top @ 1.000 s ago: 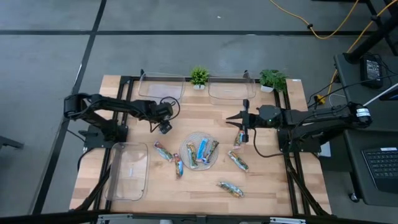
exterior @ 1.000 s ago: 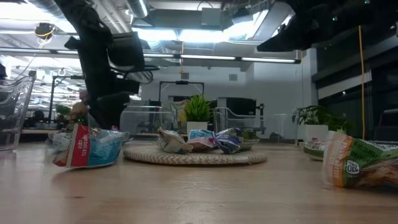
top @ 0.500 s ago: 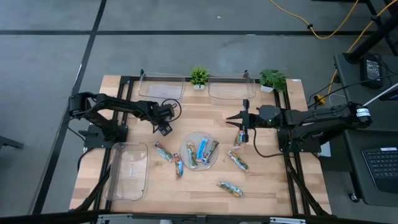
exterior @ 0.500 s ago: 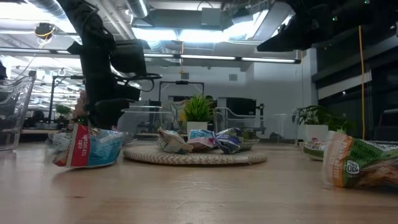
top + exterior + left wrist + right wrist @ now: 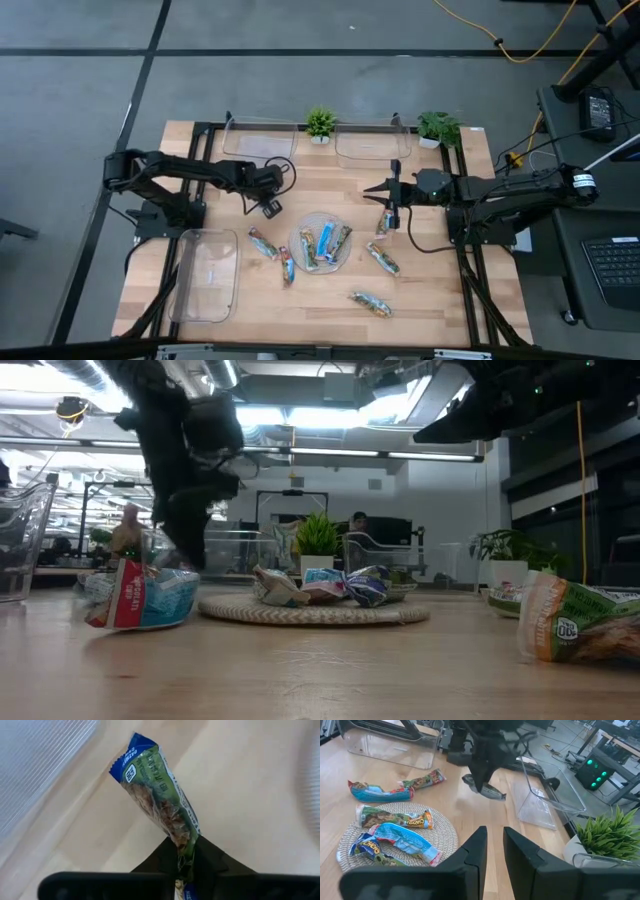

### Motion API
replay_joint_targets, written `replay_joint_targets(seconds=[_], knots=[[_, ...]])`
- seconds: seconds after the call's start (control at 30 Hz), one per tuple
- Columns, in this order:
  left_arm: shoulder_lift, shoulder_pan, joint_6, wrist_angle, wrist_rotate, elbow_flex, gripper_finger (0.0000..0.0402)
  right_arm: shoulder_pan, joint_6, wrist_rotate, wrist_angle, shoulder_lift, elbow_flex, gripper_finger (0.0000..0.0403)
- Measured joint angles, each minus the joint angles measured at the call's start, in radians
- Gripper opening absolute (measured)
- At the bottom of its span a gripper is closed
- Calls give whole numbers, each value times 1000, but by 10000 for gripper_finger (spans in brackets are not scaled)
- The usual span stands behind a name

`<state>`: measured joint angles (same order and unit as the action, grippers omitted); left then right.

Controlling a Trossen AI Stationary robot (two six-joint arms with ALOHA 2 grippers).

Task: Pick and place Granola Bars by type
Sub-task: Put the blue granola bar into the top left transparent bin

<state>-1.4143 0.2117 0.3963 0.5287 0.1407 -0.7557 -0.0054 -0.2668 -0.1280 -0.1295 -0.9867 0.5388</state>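
Observation:
My left gripper hangs over the table's left middle, shut on a green and blue granola bar. The right wrist view shows that bar below the left gripper, clear of the wood. Several more bars lie on a round woven mat, and others lie flat on the table around it. My right gripper waits above the table right of the mat, with a narrow gap between its fingers and nothing in it. My left gripper pinches the bar around its middle between its two fingers. It comes from above, pointing steeply down. The rest of the bar sticks out on both sides of the fingers, tilted and lifted clear of the table.
A clear tray stands at the near left and two more along the far edge, beside two small potted plants. In the low view a blue and red bar lies left of the mat.
My left gripper has shut on the bar's middle, then risen and gone a little toward the table's right. The bar has come up off the wood with it. My right arm has kept still.

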Motion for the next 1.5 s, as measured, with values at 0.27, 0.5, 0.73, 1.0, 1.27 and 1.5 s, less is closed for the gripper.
replay_joint_targets(seconds=[0.27,0.5,0.73,1.0,1.27,1.5], knots=[[38,-102,-77,-2,-26,-114,19,0,11,0,0,0,0,67],[42,-120,-122,0,24,-187,20,0,29,0,0,0,0,67],[43,-87,-252,73,153,-314,15,0,53,0,2,0,0,67],[43,45,-376,179,287,-454,16,0,56,0,2,0,0,67],[43,182,-444,202,251,-477,16,0,65,0,27,0,0,67],[43,350,-518,194,230,-477,17,0,80,0,38,0,0,67]])
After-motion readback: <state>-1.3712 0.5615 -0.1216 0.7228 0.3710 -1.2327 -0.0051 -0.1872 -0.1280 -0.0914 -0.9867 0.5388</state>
